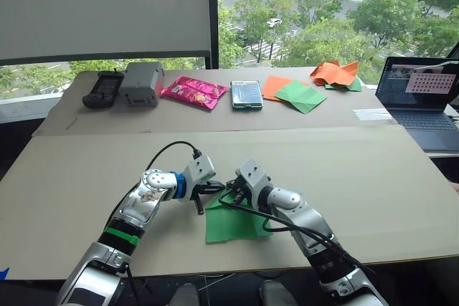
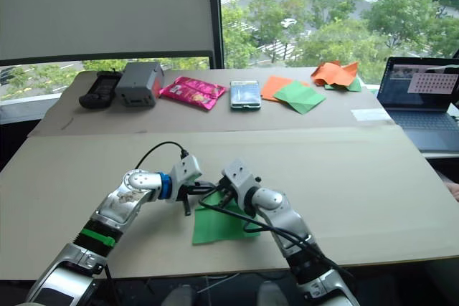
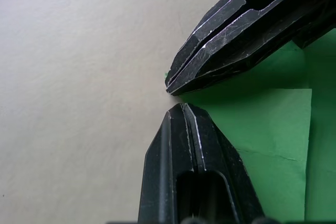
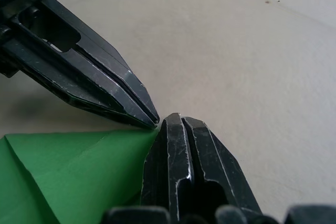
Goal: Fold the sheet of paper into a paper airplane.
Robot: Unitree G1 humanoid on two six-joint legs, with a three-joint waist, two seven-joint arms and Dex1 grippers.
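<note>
Sheet of paper (image 1: 233, 224) near table's (image 1: 373, 177) front edge.

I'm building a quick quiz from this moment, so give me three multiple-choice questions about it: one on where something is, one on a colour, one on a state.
1. Where do the two grippers meet?
A. at a corner of the sheet of paper
B. over the laptop
C. beside the phone

2. What colour is the snack packet?
A. blue
B. pink
C. white

3. How do the left gripper and right gripper stand?
A. both wide open
B. one open
C. both shut

Answers: 1 A, their tips converge at the green corner; 2 B, it is bright pink; 3 C, each pair of fingers is pressed together.
</note>
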